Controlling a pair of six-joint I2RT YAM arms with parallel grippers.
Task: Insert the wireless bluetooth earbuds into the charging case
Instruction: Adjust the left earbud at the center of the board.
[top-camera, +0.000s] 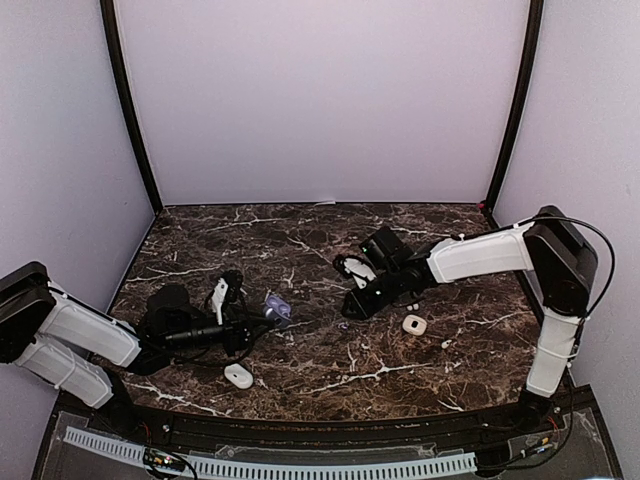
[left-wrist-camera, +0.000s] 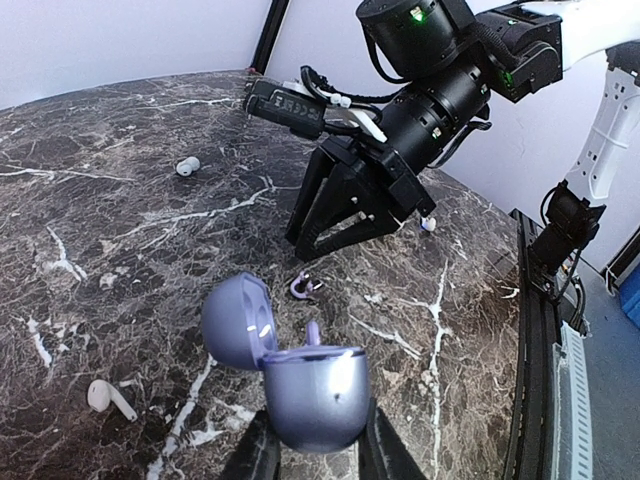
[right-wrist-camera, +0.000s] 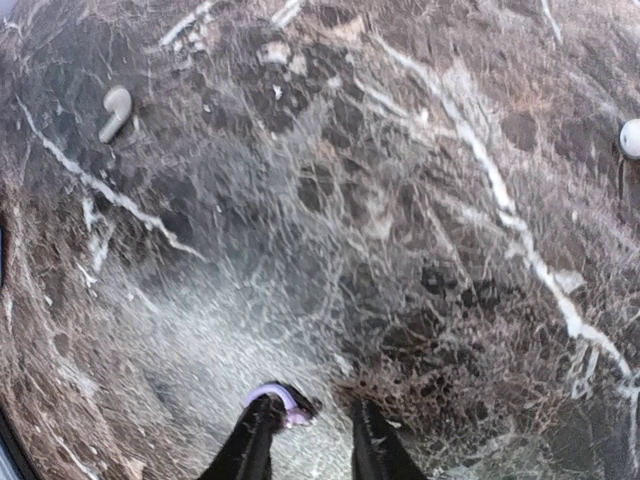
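Left pincer (left-wrist-camera: 318, 452): it was closed on the lower body of the purple case (left-wrist-camera: 312, 392), holding it mouth up with the lid (left-wrist-camera: 236, 320) swung back. This was probably so a bud could be lowered in from above.
Seated bud (left-wrist-camera: 313, 334): a purple one stood in the case with its stem up. The place beside it looked free, though the rim partly hid it.
Loose bud (left-wrist-camera: 303, 288): the other purple one lay on the marble table (left-wrist-camera: 120, 260), just beyond the case and directly under the other arm's fingertips.
Right pincer (right-wrist-camera: 315, 408): its jaws stood apart with the tips down at the table. The loose bud lay just clear of the fingertips and was not clamped between the two.
Reason for the pairing: the case was held near the pick-up spot, seemingly to keep the carry short.
White buds (left-wrist-camera: 108, 397): these lay well apart from the purple case and probably belonged to a white case (top-camera: 414, 324).
Risk: a bud so small could skid off the fingertip when the jaws closed.
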